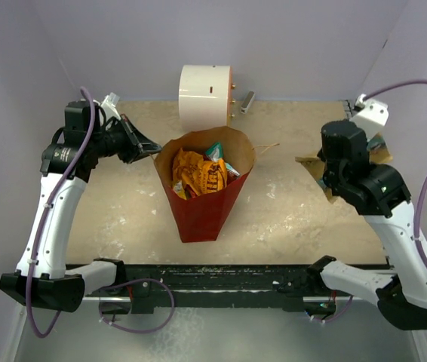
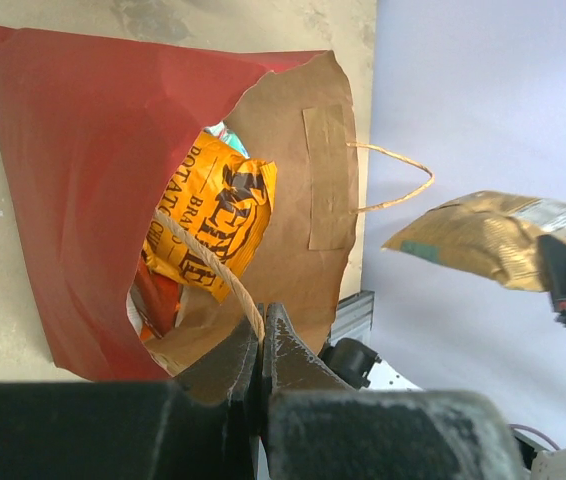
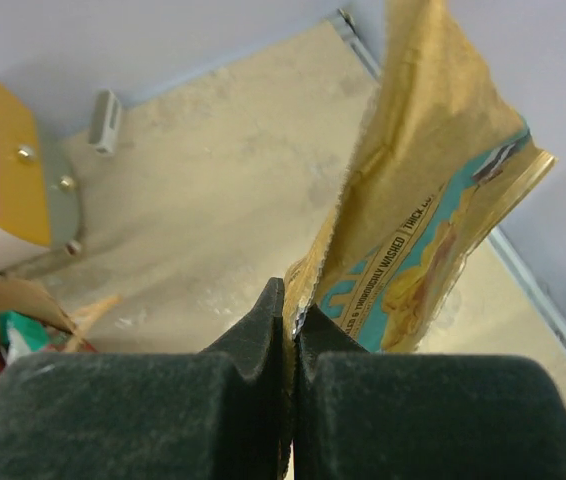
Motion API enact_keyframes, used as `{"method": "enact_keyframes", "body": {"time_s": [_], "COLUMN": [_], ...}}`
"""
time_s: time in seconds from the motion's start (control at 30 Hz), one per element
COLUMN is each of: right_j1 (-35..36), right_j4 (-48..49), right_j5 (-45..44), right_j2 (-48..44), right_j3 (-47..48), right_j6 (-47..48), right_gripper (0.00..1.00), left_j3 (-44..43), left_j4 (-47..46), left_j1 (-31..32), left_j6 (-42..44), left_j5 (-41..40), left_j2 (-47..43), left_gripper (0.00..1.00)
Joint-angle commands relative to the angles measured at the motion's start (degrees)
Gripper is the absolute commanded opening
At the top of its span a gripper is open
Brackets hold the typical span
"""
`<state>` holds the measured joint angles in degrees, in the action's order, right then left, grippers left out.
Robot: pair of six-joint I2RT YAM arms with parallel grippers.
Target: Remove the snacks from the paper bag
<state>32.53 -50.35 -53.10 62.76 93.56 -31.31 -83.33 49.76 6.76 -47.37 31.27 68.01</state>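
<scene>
The red paper bag (image 1: 198, 207) stands in the middle of the table, its brown-lined mouth facing up. Inside are a yellow-orange chip bag (image 1: 197, 175) and a teal packet (image 1: 215, 151). My left gripper (image 1: 153, 148) is shut on the bag's twine handle (image 2: 213, 270) at the mouth's left rim (image 2: 258, 322). The chip bag (image 2: 218, 210) fills the opening in the left wrist view. My right gripper (image 3: 293, 305) is shut on the crimped edge of a gold-and-teal snack packet (image 3: 433, 190), held above the table's right side (image 1: 309, 161); the arm hides its fingers from above.
A white cylinder (image 1: 204, 96) with an orange end face (image 3: 13, 190) stands behind the bag. A small grey block (image 1: 246, 101) lies to its right by the back wall. The bag's other twine handle (image 2: 398, 180) sticks out to the right.
</scene>
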Motion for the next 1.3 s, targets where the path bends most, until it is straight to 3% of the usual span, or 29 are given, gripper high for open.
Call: {"method": "enact_keyframes", "body": {"time_s": [0.0, 0.27, 0.53, 0.73, 0.9, 1.0, 1.13, 1.2, 1.27], "right_j1": [-0.64, -4.94, -15.28, -27.20, -31.08, -32.24, -33.06, -33.06, -32.98], "right_j4": [-1.18, -3.87, 8.45, 15.90, 16.88, 16.39, 12.88, 8.27, 9.20], "right_j5": [-0.72, 4.57, 10.26, 17.75, 19.77, 21.97, 33.21, 35.63, 38.38], "right_j2": [-4.88, -7.14, 0.91, 19.54, 37.16, 48.40, 57.29, 57.29, 52.53], "right_j3": [-9.71, -23.62, -29.61, -20.81, -7.71, 4.44, 20.41, 23.82, 19.14], "right_j6": [-10.77, -21.63, -14.78, -13.90, -15.34, -14.54, -9.27, -8.00, -5.85], "right_gripper": [0.00, 0.00, 0.00, 0.00, 0.00, 0.20, 0.59, 0.69, 0.72], "left_j3": [-2.68, -2.27, -2.23, -4.12, -6.05, -6.59, -6.52, -7.42, -8.55], "left_j4": [-1.61, -2.49, -1.01, -0.61, -1.14, -0.93, 0.71, 1.85, 2.43], "left_j1": [-0.25, -0.26, -0.27, -0.30, -0.26, -0.30, -0.26, 0.33, 0.70], "left_j6": [-0.41, -2.42, 0.86, 5.05, 8.88, 10.77, 13.34, 14.25, 13.95], "left_j5": [0.40, 0.75, 0.22, 2.81, 4.72, 5.53, 5.24, 4.27, 4.27], "left_j2": [-1.41, -1.41, -0.81, 1.56, 3.25, 3.69, 3.91, 4.34, 4.98], "left_gripper": [0.00, 0.00, 0.00, 0.00, 0.00, 0.00, 0.00, 0.00, 0.00]}}
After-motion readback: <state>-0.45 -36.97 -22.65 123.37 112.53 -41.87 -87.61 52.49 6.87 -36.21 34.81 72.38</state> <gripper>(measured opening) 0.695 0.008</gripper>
